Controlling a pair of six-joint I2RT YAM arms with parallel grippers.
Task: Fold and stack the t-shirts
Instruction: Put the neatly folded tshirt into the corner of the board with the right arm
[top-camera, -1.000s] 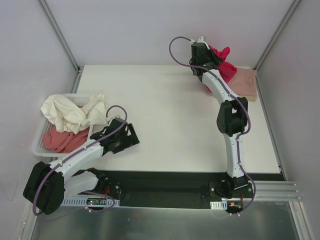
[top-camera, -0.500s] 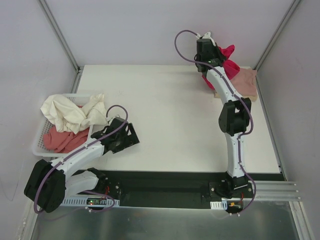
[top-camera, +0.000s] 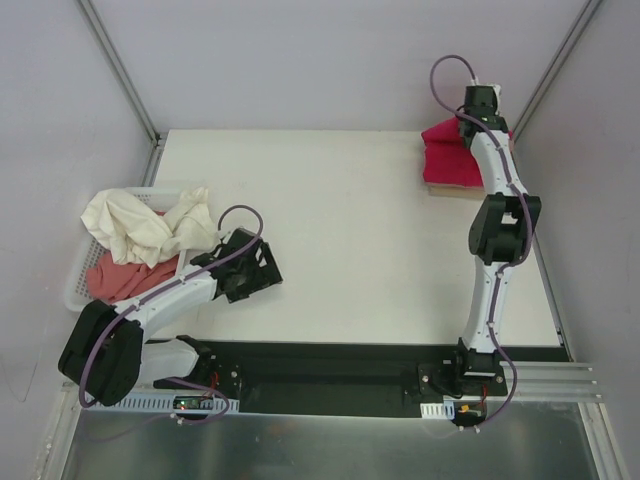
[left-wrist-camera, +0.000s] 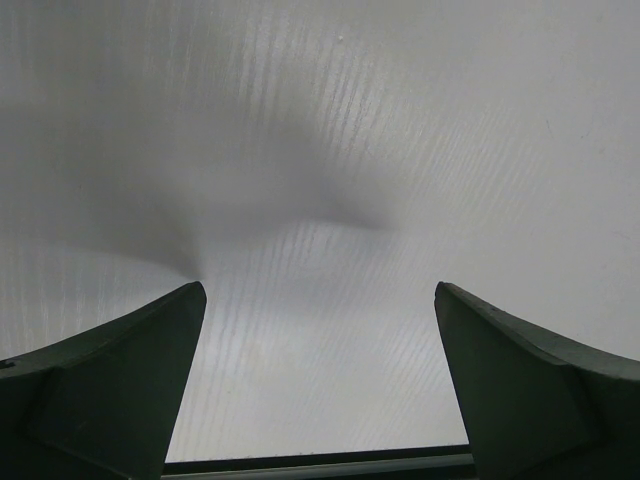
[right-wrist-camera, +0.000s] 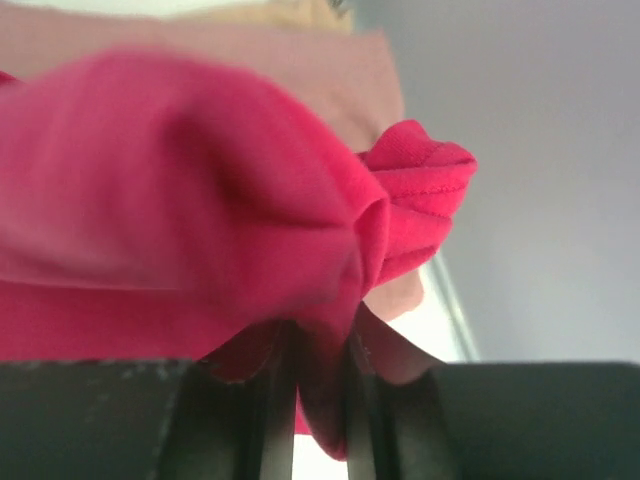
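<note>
The crimson-red t-shirt (top-camera: 445, 155) lies spread in the far right corner, over a tan t-shirt (top-camera: 455, 188) whose edge shows beneath it. My right gripper (top-camera: 487, 97) reaches over the red shirt's far right side. In the right wrist view the right gripper (right-wrist-camera: 320, 420) has its fingers close together, with a fold of the red t-shirt (right-wrist-camera: 200, 200) pinched between them; a dusty pink t-shirt (right-wrist-camera: 330, 70) shows behind. My left gripper (top-camera: 262, 272) hovers low over the table at the near left. The left gripper (left-wrist-camera: 318, 290) is wide open with only bare table between its fingers.
A white lattice basket (top-camera: 75, 290) stands at the left edge, holding crumpled cream t-shirts (top-camera: 145, 225) and a salmon-pink one (top-camera: 125, 277). Grey walls and metal posts enclose the table on the left, back and right; the right arm is close to the right wall.
My right arm has swung right toward the far corner, drawing the red t-shirt over the tan one, which is now mostly covered. Its fingers have eased apart slightly. The left arm shifted only a little.
</note>
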